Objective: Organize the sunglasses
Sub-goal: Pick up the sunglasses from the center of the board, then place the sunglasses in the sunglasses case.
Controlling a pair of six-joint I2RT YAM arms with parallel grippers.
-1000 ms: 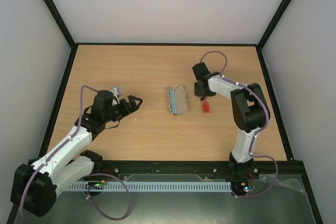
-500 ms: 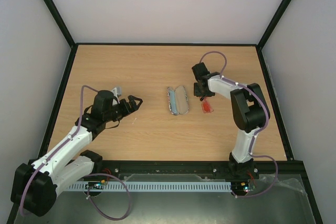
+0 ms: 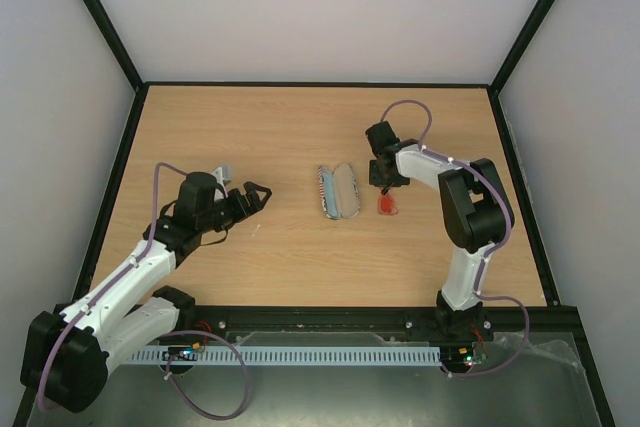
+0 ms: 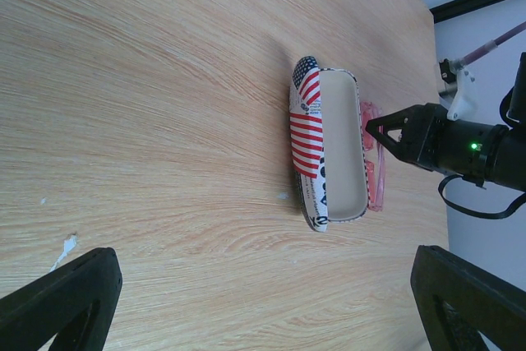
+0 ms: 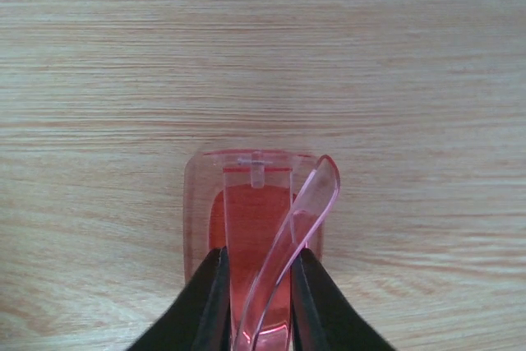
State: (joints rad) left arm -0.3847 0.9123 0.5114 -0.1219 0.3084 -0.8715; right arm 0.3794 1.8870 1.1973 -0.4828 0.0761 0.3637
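Note:
The sunglasses (image 3: 388,206) are folded, with a translucent red-orange frame, and lie on the wooden table just right of the open case (image 3: 338,191). In the right wrist view the sunglasses (image 5: 259,219) sit between the two black fingers, which touch both sides of them. My right gripper (image 3: 385,185) is over their far end, shut on them. The left wrist view shows the flag-printed case (image 4: 329,154) lying open with the sunglasses (image 4: 371,166) behind it. My left gripper (image 3: 255,194) hovers wide open to the left of the case, holding nothing.
A black frame rail (image 3: 320,84) and white walls bound the table at the back and sides. The arm bases stand at the near edge (image 3: 330,315). A small white fleck (image 4: 66,246) lies on the wood near my left gripper.
My right gripper's fingers have closed in on the sunglasses, which have shifted slightly left toward the case. The left arm has stayed still.

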